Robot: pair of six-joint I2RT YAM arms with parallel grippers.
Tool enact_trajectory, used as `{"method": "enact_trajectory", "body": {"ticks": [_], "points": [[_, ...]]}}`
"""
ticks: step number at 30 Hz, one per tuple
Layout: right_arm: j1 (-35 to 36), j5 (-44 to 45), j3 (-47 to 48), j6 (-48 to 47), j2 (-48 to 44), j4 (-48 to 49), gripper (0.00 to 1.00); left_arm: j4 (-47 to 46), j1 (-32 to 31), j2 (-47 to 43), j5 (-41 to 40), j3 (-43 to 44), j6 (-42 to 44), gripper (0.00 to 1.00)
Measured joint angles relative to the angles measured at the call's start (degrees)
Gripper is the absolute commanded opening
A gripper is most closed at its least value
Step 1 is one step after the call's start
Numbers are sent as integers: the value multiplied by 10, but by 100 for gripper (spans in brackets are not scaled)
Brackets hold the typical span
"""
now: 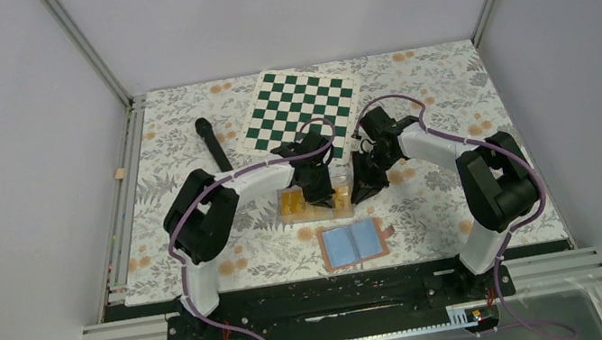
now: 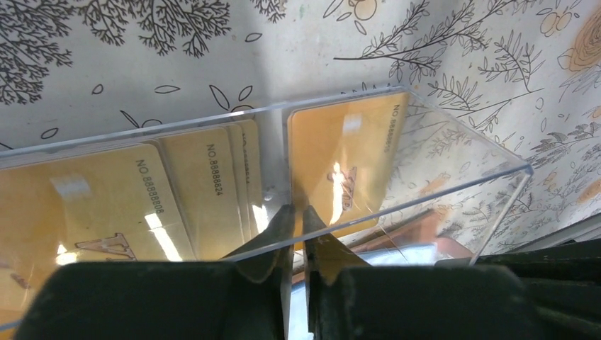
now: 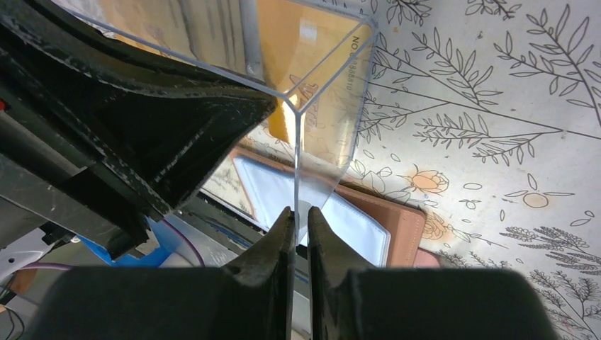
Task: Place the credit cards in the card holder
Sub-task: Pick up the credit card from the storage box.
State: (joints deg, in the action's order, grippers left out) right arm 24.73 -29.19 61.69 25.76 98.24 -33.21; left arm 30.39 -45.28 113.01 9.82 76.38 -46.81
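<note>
Currently your left claw (image 2: 298,212) is nearly shut at the edge of a lone card, with the near wall of the clear box (image 2: 432,202) running across its fingers. Your right claw (image 3: 300,216) is clamped on a thin wall of that box, close to one corner.

The credit cards (image 2: 344,152) are all inside the box. As the left wrist camera sees it, one yellow card stands alone in the compartment right of the divider, and a fanned stack of yellow ones fills the compartment to the left.

The card holder (image 1: 353,243) lies open on the floral surface (image 1: 431,204), pale blue pockets up, between the box and the arm bases and apart from the box.

The chessboard (image 1: 299,106) lies at the far side. You cannot tell whether the box rests on the surface or is raised off it.
</note>
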Motion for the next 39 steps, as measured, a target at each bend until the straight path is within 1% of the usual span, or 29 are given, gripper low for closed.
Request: {"method": "enact_trajectory", "body": {"ticks": [14,33,35,39], "points": [[0,1,1,-1,0,-6,4,3,1,-2,0,0,-2,0],[0,1,2,-3,0,-7,4,2,-2,-36,10,1,3,0],[0,1,2,-3,0,-7,4,-4,-4,-41,14,1,3,2],[0,0,2,-3,0,-7,4,-23,-9,-43,25,1,2,11]]}}
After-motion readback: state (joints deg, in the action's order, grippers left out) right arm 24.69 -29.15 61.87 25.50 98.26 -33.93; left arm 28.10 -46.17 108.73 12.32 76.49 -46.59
